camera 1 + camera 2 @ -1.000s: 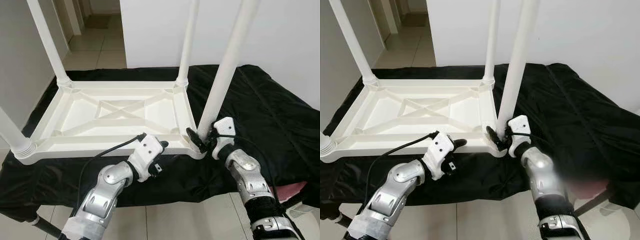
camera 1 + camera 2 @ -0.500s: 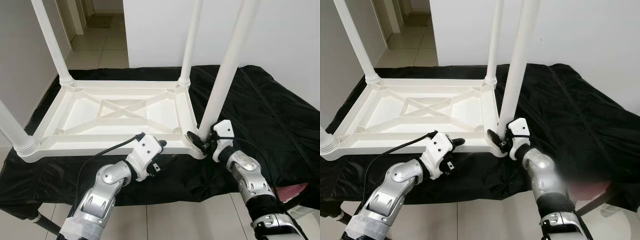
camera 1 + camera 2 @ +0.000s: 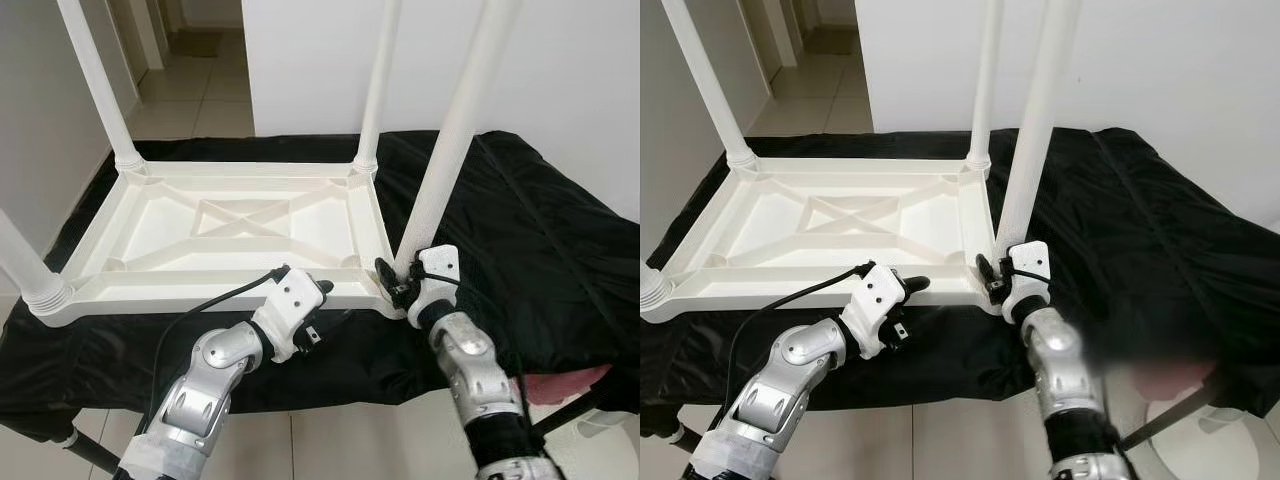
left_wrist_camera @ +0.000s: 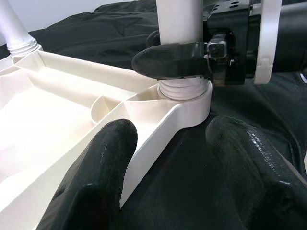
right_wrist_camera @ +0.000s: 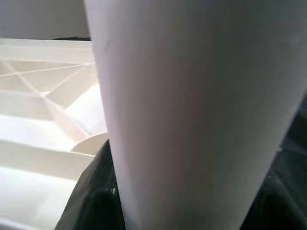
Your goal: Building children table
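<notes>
Tabletop (image 3: 230, 225), white ribbed plastic with X-bracing, lies upside down on black cloth (image 3: 520, 220), four smooth round legs pointing up. Right gripper (image 3: 397, 281) clamps the near-right leg (image 3: 440, 170) just above its threaded socket. Left gripper (image 4: 168, 158) has matte black fingers (image 4: 103, 163) spread, straddling the tabletop's near edge beside that corner.

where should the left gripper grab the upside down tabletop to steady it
On the near long rim of the tabletop, probably just left of the corner socket, coming from the robot's side. That rim is a thin upright wall the open left gripper already straddles. The right gripper is shut on the white leg at that corner.
</notes>
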Robot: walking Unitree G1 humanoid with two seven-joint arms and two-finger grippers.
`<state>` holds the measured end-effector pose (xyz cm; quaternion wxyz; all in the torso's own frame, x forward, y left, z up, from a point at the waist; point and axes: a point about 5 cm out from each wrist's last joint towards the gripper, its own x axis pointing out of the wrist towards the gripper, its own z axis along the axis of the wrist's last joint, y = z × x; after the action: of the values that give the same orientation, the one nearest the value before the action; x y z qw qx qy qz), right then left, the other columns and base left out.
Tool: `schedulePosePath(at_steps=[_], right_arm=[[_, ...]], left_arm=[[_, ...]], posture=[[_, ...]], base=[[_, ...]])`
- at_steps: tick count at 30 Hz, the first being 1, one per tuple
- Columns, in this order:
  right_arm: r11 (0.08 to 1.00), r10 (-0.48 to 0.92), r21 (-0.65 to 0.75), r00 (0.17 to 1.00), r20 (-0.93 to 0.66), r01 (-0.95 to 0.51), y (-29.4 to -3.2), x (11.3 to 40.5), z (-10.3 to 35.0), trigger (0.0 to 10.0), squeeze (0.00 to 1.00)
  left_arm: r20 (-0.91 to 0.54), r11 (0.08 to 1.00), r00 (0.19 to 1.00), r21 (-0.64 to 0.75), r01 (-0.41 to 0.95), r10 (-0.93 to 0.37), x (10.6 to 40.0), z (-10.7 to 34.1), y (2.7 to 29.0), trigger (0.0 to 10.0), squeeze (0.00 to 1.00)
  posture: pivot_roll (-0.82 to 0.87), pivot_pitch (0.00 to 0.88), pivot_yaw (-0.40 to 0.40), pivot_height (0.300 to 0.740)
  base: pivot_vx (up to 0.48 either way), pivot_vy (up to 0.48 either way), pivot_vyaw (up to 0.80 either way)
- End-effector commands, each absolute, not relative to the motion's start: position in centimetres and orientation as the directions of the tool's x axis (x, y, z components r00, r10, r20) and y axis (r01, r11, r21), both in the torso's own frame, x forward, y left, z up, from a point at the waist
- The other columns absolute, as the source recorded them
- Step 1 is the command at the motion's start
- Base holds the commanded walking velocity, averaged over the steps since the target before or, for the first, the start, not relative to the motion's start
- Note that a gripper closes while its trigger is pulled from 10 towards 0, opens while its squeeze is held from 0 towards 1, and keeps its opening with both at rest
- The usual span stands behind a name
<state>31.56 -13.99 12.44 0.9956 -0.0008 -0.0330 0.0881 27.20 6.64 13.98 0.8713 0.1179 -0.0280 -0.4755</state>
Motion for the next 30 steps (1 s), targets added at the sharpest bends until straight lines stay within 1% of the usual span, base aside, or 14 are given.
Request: schedulePosePath(at_steps=[1, 3, 6, 8, 12, 19, 20, 22, 23, 24, 27, 29, 30], right_arm=[[0.992, 0.123, 0.037, 0.992, -0.014, -0.123, -14.4, 31.2, 10.8, 10.0, 0.0], [0.997, 0.037, 0.061, 0.999, -0.021, -0.036, -13.6, 30.8, 10.5, 10.0, 0.0], [0.997, 0.008, 0.073, 1.0, -0.026, -0.006, -13.2, 30.7, 10.4, 10.0, 0.0], [0.994, -0.057, 0.096, 0.998, -0.036, 0.06, -12.2, 30.2, 10.5, 10.0, 0.0], [0.993, -0.061, 0.099, 0.997, -0.05, 0.066, -11.5, 29.9, 10.8, 10.0, 0.0], [0.996, -0.046, 0.071, 0.999, -0.027, 0.048, -11.6, 30.1, 11.2, 10.0, 0.0], [0.997, -0.044, 0.066, 0.999, -0.016, 0.045, -12.1, 30.3, 11.4, 10.0, 0.41], [0.997, -0.042, 0.062, 0.999, -0.008, 0.043, -12.5, 30.4, 11.5, 10.0, 0.41], [0.998, -0.023, 0.06, 1.0, 0.005, 0.022, -12.7, 30.5, 11.7, 10.0, 1.0], [0.998, 0.006, 0.066, 1.0, 0.021, -0.007, -13.0, 30.6, 11.9, 10.0, 1.0], [0.997, 0.03, 0.074, 0.999, 0.03, -0.032, -13.1, 30.6, 12.1, 10.0, 1.0], [0.993, 0.087, 0.076, 0.995, 0.041, -0.09, -13.8, 30.7, 12.4, 10.0, 1.0], [0.993, 0.087, 0.076, 0.995, 0.041, -0.09, -13.8, 30.7, 12.4, 10.0, 1.0]], left_arm=[[-0.061, 0.577, 0.604, 0.233, 0.783, -0.795, 27.4, 13.8, 7.0, 10.0, 0.0], [-0.061, 0.574, 0.601, 0.233, 0.785, -0.797, 27.4, 13.8, 6.8, 10.0, 0.0], [-0.06, 0.573, 0.6, 0.233, 0.785, -0.798, 27.5, 13.9, 6.8, 10.0, 0.0], [-0.058, 0.574, 0.601, 0.235, 0.784, -0.797, 27.6, 14.0, 6.8, 10.0, 0.0], [-0.057, 0.578, 0.605, 0.238, 0.78, -0.794, 27.6, 14.0, 6.9, 10.0, 0.0], [-0.055, 0.579, 0.605, 0.237, 0.78, -0.794, 27.7, 14.0, 6.9, 10.0, 0.0], [-0.055, 0.58, 0.607, 0.24, 0.779, -0.793, 27.7, 14.1, 6.9, 10.0, 0.0], [-0.055, 0.58, 0.608, 0.242, 0.777, -0.792, 27.8, 14.1, 7.0, 10.0, 0.0], [-0.054, 0.582, 0.61, 0.243, 0.776, -0.791, 27.8, 14.1, 7.0, 10.0, 0.0], [-0.054, 0.584, 0.612, 0.243, 0.775, -0.789, 27.8, 14.1, 7.0, 10.0, 0.0], [-0.053, 0.585, 0.612, 0.242, 0.774, -0.789, 27.8, 14.1, 7.0, 10.0, 0.0], [-0.052, 0.585, 0.613, 0.242, 0.774, -0.789, 27.8, 14.0, 7.0, 10.0, 0.0], [-0.052, 0.585, 0.613, 0.242, 0.774, -0.789, 27.8, 14.0, 7.0, 10.0, 0.0]], posture=[[0.0, 0.017, 0.021, 0.74], [0.0, 0.017, 0.021, 0.74], [0.0, 0.017, 0.021, 0.74], [0.01, 0.013, 0.016, 0.74], [0.01, 0.013, 0.016, 0.74], [0.01, 0.009, 0.017, 0.74], [0.01, 0.005, 0.012, 0.74], [0.01, 0.004, 0.01, 0.74], [0.02, 0.002, 0.007, 0.74], [0.02, 0.0, 0.003, 0.74], [0.02, 0.0, 0.003, 0.74], [0.02, 0.0, 0.003, 0.74], [0.02, 0.0, 0.003, 0.74]], base=[[0.0, 0.0, 0.0], [0.0, 0.0, 0.0], [0.0, 0.0, 0.0], [0.0, 0.0, 0.0], [0.0, 0.0, 0.0], [0.0, 0.0, 0.0], [0.0, 0.0, 0.0], [0.0, 0.0, 0.0], [0.0, 0.0, 0.0], [0.0, 0.0, 0.0], [0.0, 0.0, 0.0], [0.0, 0.0, 0.0], [0.0, 0.0, 0.0]])
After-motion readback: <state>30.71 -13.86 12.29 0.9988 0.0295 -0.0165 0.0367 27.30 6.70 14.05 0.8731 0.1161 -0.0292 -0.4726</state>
